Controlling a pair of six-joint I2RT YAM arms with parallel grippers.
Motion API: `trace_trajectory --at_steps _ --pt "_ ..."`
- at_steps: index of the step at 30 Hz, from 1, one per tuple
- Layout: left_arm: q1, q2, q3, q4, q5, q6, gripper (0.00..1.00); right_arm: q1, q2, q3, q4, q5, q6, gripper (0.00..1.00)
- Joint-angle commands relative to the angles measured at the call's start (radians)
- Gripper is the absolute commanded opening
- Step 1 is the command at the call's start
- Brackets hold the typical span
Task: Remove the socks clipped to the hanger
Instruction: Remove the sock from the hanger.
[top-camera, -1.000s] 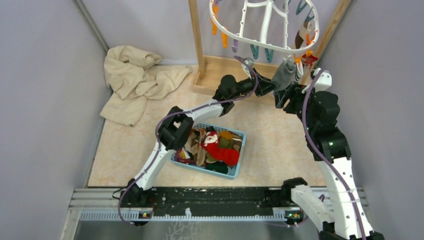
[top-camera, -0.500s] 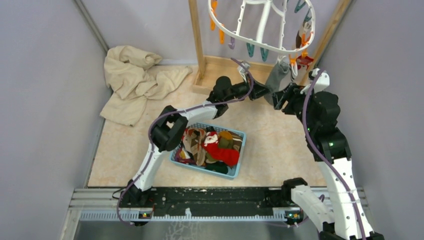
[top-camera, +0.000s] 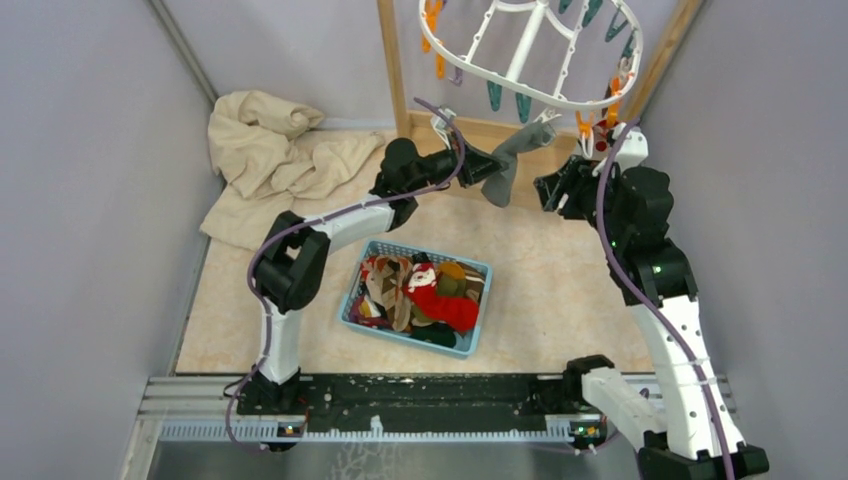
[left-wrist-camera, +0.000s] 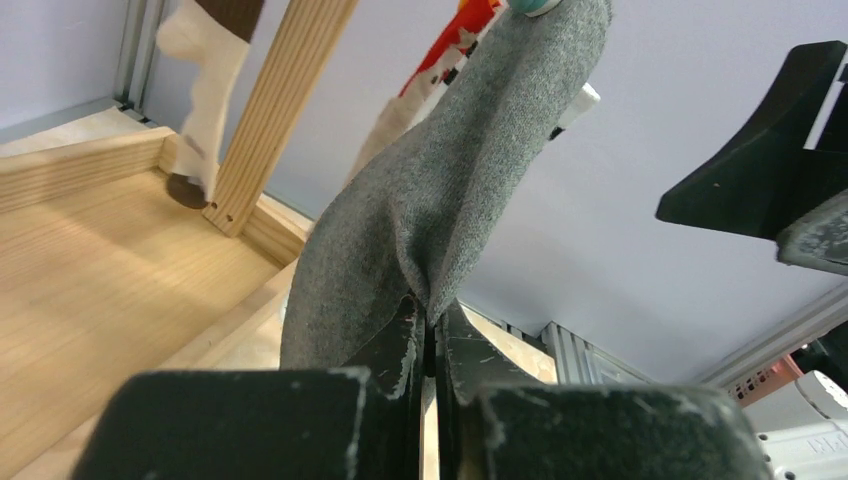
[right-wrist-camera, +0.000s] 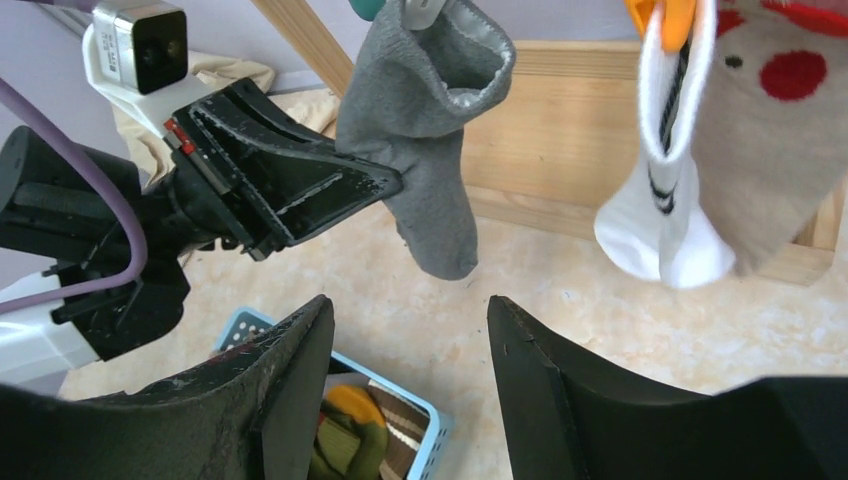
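Observation:
The white oval hanger (top-camera: 530, 55) hangs at the top of the overhead view. A grey sock (top-camera: 520, 145) dangles from a white clip (left-wrist-camera: 530, 5) and is drawn taut toward the left. My left gripper (left-wrist-camera: 432, 310) is shut on the grey sock (left-wrist-camera: 450, 180), pinching a fold of its middle. In the right wrist view the same gripper (right-wrist-camera: 390, 183) bites the sock (right-wrist-camera: 430, 130) from the left. My right gripper (right-wrist-camera: 410, 330) stands open and holds nothing, to the right of the sock. A white-and-beige sock with red dots (right-wrist-camera: 700, 150) hangs from an orange clip beside it.
A blue basket (top-camera: 480, 275) full of mixed socks sits on the floor between the arms. A beige cloth (top-camera: 270, 160) lies crumpled at the back left. The wooden rack frame (top-camera: 395, 80) stands behind the hanger. A brown-and-cream sock (left-wrist-camera: 205, 60) hangs by the wooden post.
My left gripper shut on the grey sock and pulled it leftward, stretching it from its clip; the left arm swung left. The hanger swayed. The right gripper stayed open, shifting slightly.

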Motion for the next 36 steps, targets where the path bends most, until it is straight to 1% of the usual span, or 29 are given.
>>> trace_trajectory --at_steps 1,4,6,8,9,15,20,23,26,36 --pt "0.018 -0.059 -0.035 -0.011 0.053 -0.025 0.00 -0.023 0.026 0.028 0.113 -0.061 -0.024 0.59" --pt "0.027 -0.070 -0.047 -0.005 0.082 -0.048 0.00 -0.067 0.045 -0.022 0.223 -0.145 -0.018 0.60" --pt "0.033 -0.080 -0.065 0.008 0.102 -0.071 0.00 -0.135 0.059 -0.082 0.340 -0.239 0.026 0.60" --pt "0.044 -0.094 -0.087 0.021 0.121 -0.093 0.00 -0.218 0.080 -0.163 0.495 -0.350 0.102 0.60" --pt "0.050 -0.104 -0.102 0.029 0.129 -0.105 0.00 -0.238 0.095 -0.196 0.553 -0.372 0.124 0.60" --pt "0.078 -0.141 -0.153 0.052 0.189 -0.164 0.01 -0.255 0.178 -0.316 0.923 -0.521 0.213 0.59" --pt "0.091 -0.121 -0.125 0.063 0.250 -0.214 0.02 -0.255 0.248 -0.338 1.219 -0.687 0.311 0.57" --pt "0.096 -0.095 -0.101 0.088 0.281 -0.259 0.03 -0.255 0.292 -0.328 1.330 -0.721 0.368 0.57" --pt "0.100 -0.083 -0.096 0.126 0.302 -0.305 0.03 -0.255 0.338 -0.314 1.400 -0.719 0.395 0.57" --pt "0.109 -0.067 -0.073 0.189 0.362 -0.399 0.05 -0.255 0.536 -0.276 1.757 -0.689 0.533 0.57"
